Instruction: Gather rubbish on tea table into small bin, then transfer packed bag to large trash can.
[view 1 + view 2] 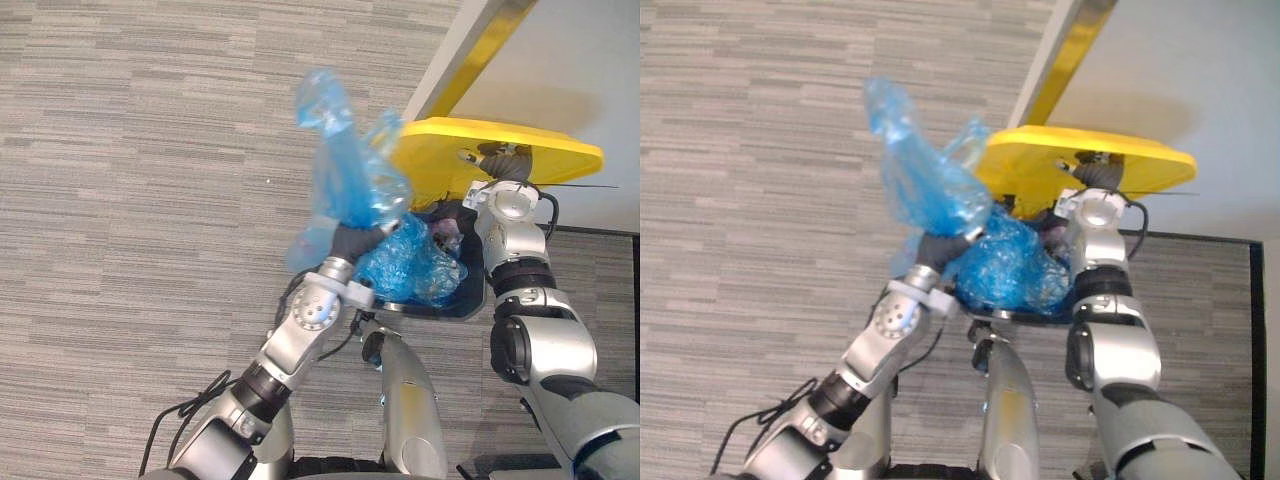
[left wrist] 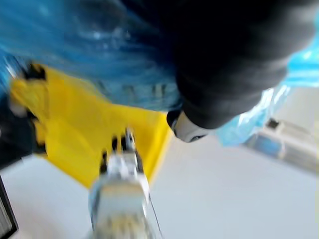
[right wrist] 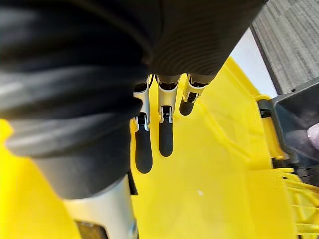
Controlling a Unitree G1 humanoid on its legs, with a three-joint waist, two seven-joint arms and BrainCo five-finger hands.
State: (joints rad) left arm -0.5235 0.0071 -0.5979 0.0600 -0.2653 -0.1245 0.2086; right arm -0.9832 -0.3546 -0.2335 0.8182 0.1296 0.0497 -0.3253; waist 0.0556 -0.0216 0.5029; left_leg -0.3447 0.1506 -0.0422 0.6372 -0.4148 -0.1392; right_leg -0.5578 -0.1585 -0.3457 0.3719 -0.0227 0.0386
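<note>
Binning step; right hand [image 3: 166, 135], open, propped yellow lid [image 1: 450, 150] above large trash can [image 1: 472, 300]; left hand [image 1: 352, 240] gripping blue bag [image 1: 345, 175]; next, lower it.

The blue bag [image 1: 350, 180] is covering the fingertips of the left hand [image 1: 352, 240] above the bin [image 1: 468, 300]. The bag is also hiding most of the bin's inside. A pink thing [image 1: 445, 228] in the bin is peeking out, too little to tell.
</note>
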